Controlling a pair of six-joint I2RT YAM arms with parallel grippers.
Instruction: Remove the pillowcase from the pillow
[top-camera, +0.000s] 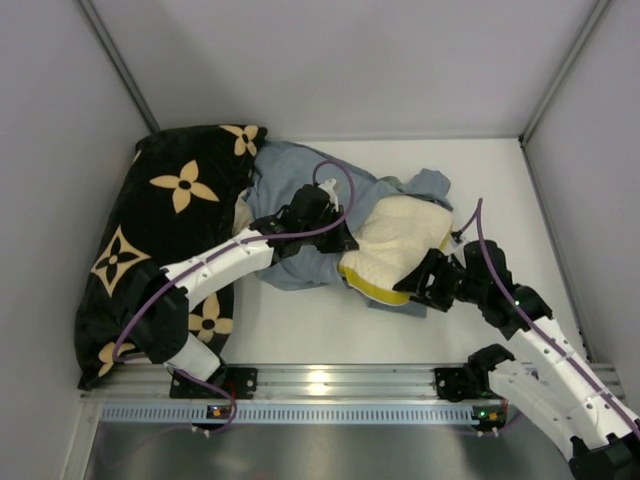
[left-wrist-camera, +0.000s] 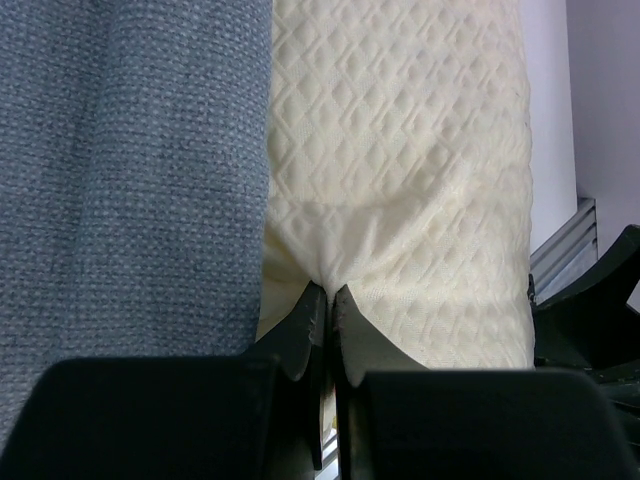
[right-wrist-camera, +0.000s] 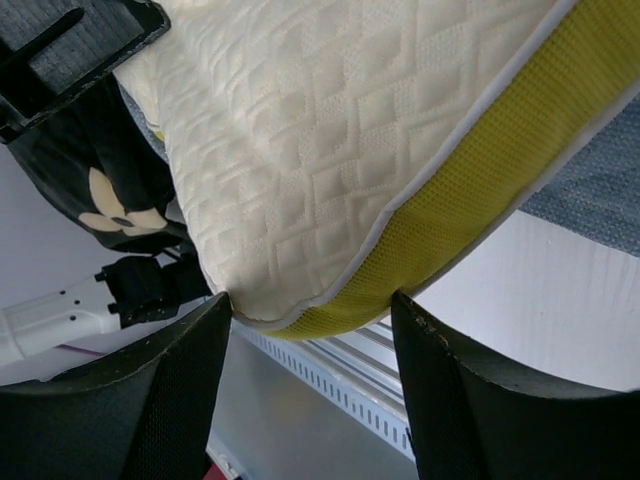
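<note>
The pillow (top-camera: 400, 235) is cream, quilted, with a yellow band (top-camera: 375, 290), and lies mid-table, half out of the pillowcase (top-camera: 290, 165), which shows its blue-grey inside and is bunched behind and left of it. My left gripper (top-camera: 338, 240) is shut, pinching a fold of the cream quilted pillow (left-wrist-camera: 400, 150) at its tips (left-wrist-camera: 328, 290), with the blue-grey pillowcase (left-wrist-camera: 130, 150) just to the left. My right gripper (top-camera: 418, 285) is open; its fingers (right-wrist-camera: 200, 370) flank the pillow's near corner (right-wrist-camera: 330, 120) and the yellow band (right-wrist-camera: 480, 170).
A black cushion (top-camera: 170, 230) with tan flowers fills the left side, against the left wall. The metal rail (top-camera: 330, 380) runs along the near edge. Grey walls enclose the back and both sides. White tabletop (top-camera: 300, 325) shows between pillow and rail.
</note>
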